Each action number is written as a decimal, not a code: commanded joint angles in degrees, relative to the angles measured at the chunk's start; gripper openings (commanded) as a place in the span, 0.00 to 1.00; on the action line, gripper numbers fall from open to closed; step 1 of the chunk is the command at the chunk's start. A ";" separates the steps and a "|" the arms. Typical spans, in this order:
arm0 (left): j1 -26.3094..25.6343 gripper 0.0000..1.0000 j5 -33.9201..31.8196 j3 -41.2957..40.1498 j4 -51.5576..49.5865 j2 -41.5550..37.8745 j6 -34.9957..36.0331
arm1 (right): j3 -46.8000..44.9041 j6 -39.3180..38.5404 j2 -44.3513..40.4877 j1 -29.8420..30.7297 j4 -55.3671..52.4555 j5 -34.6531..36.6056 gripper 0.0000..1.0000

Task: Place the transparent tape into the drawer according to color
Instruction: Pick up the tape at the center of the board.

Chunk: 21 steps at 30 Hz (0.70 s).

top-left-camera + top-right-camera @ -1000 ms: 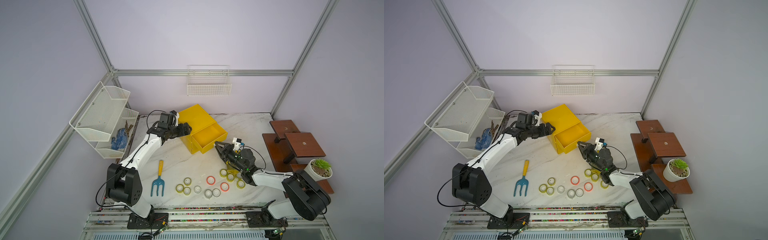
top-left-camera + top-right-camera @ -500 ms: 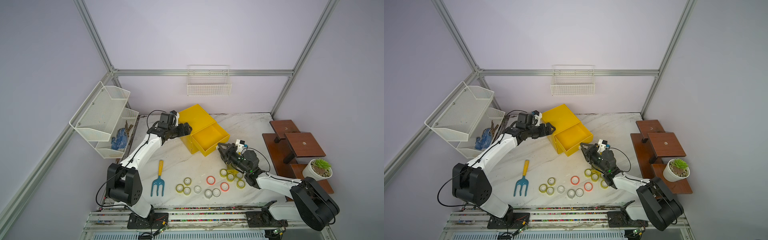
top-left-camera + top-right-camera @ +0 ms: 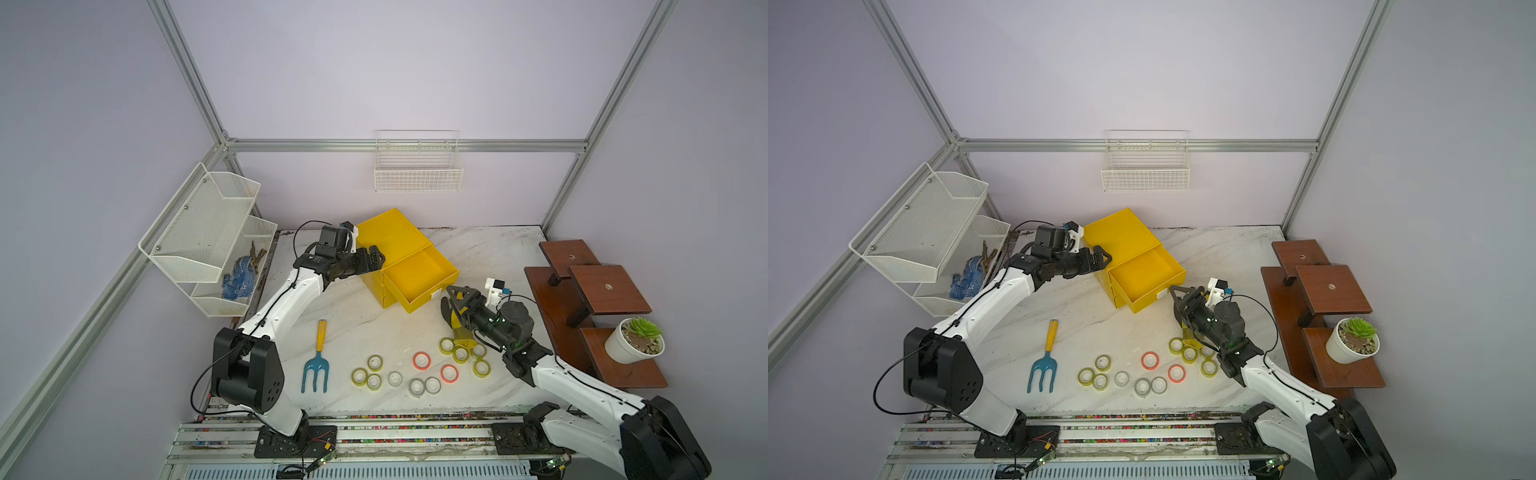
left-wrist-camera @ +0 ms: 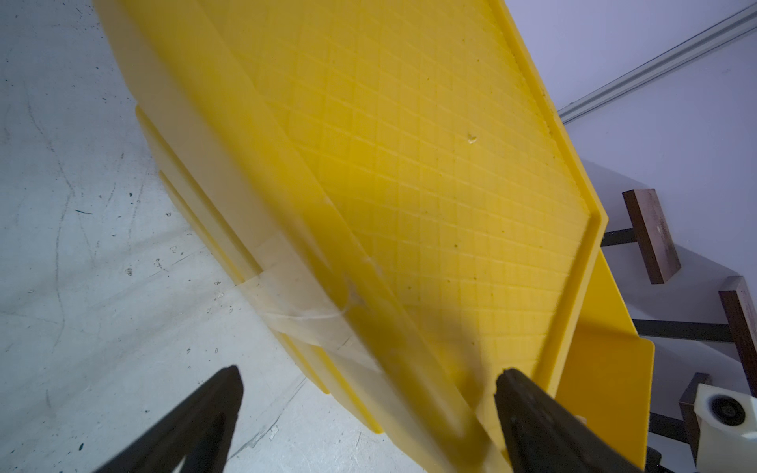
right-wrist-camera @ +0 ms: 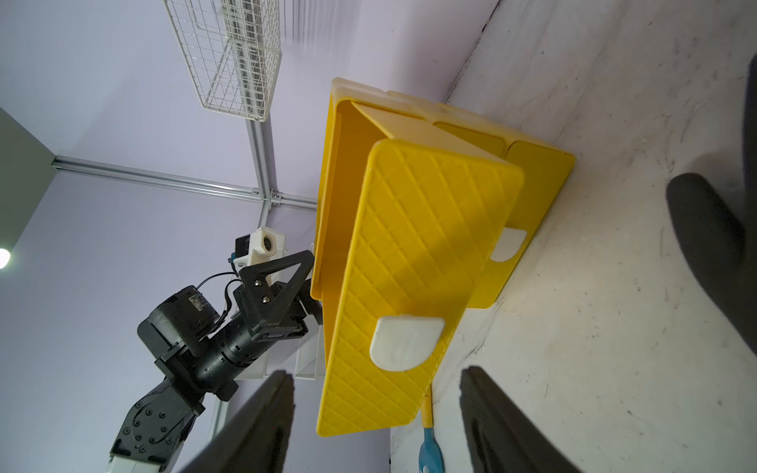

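The left pincer [image 3: 377, 261] stood spread wide astride a top edge of the yellow cabinet [image 3: 390, 235], gripping nothing. The right pincer [image 3: 448, 300], jaws parted and empty, faced the white tab [image 5: 405, 342] of the pulled-out top drawer [image 3: 417, 274]. The transparent tape rolls [image 3: 395, 378] lay scattered on the surface [image 3: 490, 257] in front of the cabinet.

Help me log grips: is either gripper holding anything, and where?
Nothing: left gripper open at the cabinet, right gripper open, clear of the drawer handle.
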 commanded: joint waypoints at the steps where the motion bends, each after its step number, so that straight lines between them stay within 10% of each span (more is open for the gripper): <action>1: -0.45 1.00 -0.15 -0.32 0.00 -4.96 -0.23 | 1.24 -6.71 -5.28 -0.85 -15.13 3.68 0.70; 12: -0.43 1.00 -1.86 -5.16 -2.50 -17.35 -0.19 | 4.78 -19.68 -17.30 -1.50 -46.37 17.02 0.67; 21: -0.43 1.00 -6.54 -10.35 -5.84 -24.71 2.03 | 0.63 -24.43 -11.54 -1.52 -56.28 14.22 0.61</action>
